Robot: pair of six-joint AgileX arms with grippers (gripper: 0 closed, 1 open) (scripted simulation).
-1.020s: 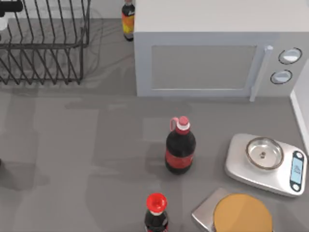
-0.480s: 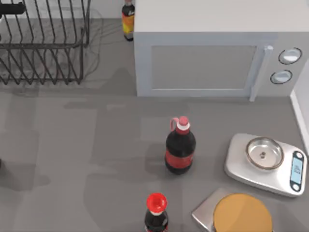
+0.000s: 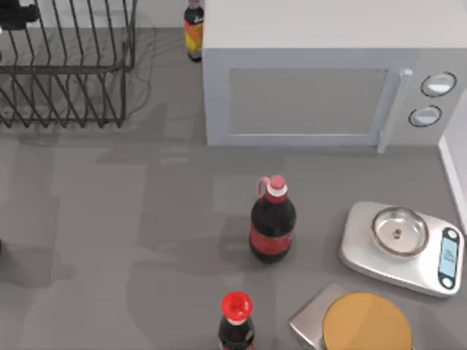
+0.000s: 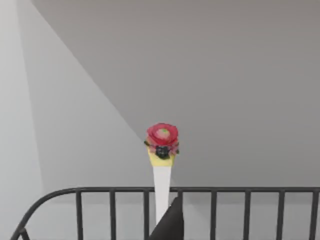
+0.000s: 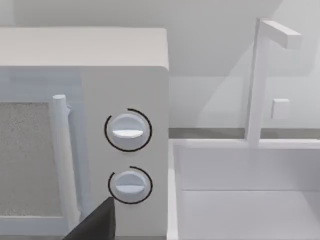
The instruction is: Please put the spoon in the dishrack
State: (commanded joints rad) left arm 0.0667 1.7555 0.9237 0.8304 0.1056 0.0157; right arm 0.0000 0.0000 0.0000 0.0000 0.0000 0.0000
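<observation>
Nearest in our left wrist view, a dark fingertip of our left gripper sits at the base of the spoon; our fingers look clamped on its white handle. The handle's long axis runs straight out from the fingers, knob end away. Just beyond, the dishrack rail crosses it. Our right gripper is parked far off by the microwave; we cannot tell its state.

No readable text anywhere, red band label on the dark round cola bottle too blurred to read, small blue display of the silver kitchen scale illegible
</observation>
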